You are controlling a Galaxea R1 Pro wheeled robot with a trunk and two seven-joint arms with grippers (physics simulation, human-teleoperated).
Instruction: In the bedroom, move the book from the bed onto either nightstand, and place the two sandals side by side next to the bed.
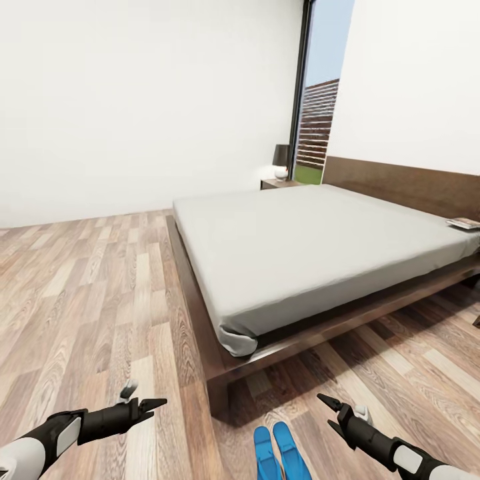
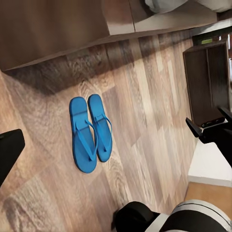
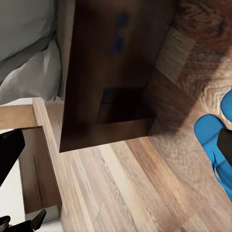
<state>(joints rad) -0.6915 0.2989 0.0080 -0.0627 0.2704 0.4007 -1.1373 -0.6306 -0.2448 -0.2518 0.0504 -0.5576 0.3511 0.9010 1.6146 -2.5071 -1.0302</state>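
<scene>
The two blue sandals point(image 1: 280, 453) lie side by side on the wood floor just off the foot corner of the bed point(image 1: 220, 363); in the left wrist view the sandals point(image 2: 90, 133) show whole. The book point(image 1: 465, 223) rests on the grey mattress point(image 1: 300, 247) at the far right, near the headboard. A nightstand point(image 1: 277, 183) stands beyond the bed by the window. My left gripper point(image 1: 141, 399) hovers open to the left of the sandals. To their right, my right gripper point(image 1: 337, 412) is open too. Both are empty.
A black-shaded lamp point(image 1: 282, 160) stands on the nightstand. A tall window point(image 1: 319, 113) shows a slatted fence. Open plank floor point(image 1: 87, 300) stretches to the left of the bed. The bed frame's corner post point(image 3: 111, 72) is close in front of my right gripper.
</scene>
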